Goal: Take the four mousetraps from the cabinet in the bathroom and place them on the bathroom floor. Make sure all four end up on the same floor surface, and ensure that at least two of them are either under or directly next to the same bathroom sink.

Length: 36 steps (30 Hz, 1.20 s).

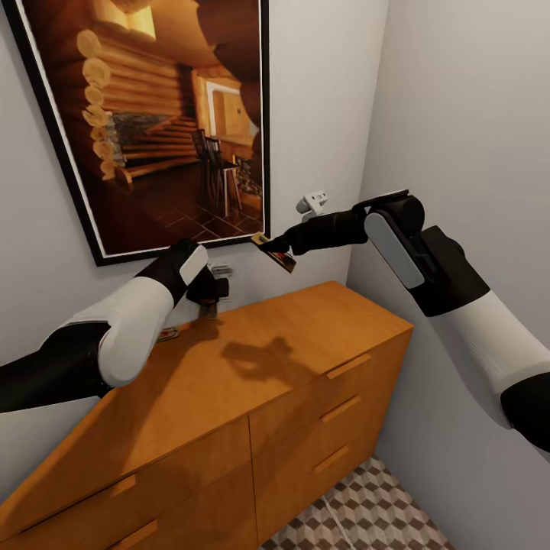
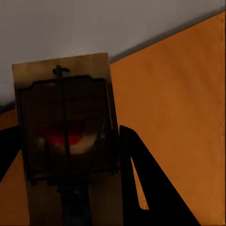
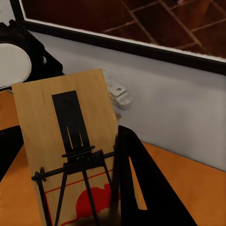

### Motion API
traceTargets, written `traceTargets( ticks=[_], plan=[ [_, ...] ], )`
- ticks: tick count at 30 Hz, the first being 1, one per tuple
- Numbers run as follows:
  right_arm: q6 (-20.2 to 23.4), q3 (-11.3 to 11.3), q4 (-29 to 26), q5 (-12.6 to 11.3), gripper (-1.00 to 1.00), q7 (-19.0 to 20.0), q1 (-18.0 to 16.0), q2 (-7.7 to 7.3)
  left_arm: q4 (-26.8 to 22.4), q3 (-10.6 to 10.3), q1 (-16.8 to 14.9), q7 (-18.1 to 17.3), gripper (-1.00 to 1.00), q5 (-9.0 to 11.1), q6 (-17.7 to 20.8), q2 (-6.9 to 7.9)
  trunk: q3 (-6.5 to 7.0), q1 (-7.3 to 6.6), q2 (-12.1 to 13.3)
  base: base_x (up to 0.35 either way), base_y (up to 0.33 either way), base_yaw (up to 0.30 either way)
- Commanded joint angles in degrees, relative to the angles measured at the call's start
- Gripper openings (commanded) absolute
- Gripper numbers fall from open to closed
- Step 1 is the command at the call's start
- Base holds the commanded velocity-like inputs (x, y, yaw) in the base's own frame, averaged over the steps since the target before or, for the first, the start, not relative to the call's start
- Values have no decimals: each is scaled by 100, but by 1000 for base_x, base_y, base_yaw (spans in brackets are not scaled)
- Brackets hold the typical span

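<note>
1. Cabinet: orange-brown chest of drawers with bar handles, filling the lower centre of the head view against the grey wall. Its top serves as the worktop where the traps are being collected.

2. Left pincer: centre-left of the head view, low over the worktop's back edge. In the left wrist view its dark fingers flank a mousetrap, wire and red mark facing the camera. It appears clamped on this trap, judged as lifted for carrying to the floor.

3. Right pincer: centre of the head view, raised clear above the worktop. It is clamped on a second mousetrap; this shows in the head view as a small tilted board below the picture's corner.

4. Third mousetrap: a sliver with a red mark on the worktop at centre-left, mostly hidden by the left forearm. A fourth cannot be made out.

5. Bathroom floor: cube-patterned tiles at lower right, cut off by the frame edge; the destination, no trap on the visible part.

6. Framed picture: upper left, cropped at the top.

7. White wall fitting: centre; its function is unclear.
</note>
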Motion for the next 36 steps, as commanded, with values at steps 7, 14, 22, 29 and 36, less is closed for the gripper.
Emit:
traceTargets(
  ticks=[7, 14, 22, 29, 36],
  plan=[
    [10, 10, -11, 17, -100, 62, -7, -2, -406, 39, -11, 46, -100, 48, 22, -12, -7, 0, -3, 0, 0, 0],
    [23, 10, -21, -5, -100, 72, -7, -2, -583, 39, -13, 43, -100, 53, 22, -13, -7, 0, -3, 0, 0, 0],
    [4, 3, -26, -14, -100, 73, -7, 6, -692, 42, -13, 43, -100, 54, 22, -21, -7, 0, -3, 0, 0, 0],
    [1, 2, -20, -16, -100, 73, -7, 7, -690, 42, -13, 43, -100, 54, 22, -28, -7, 0, -3, 0, 0, 0],
    [1, 1, -19, -16, -100, 73, -7, 7, -688, 50, -13, 43, -100, 54, 22, -52, -7, 0, -3, 0, 0, 0]
  ],
)
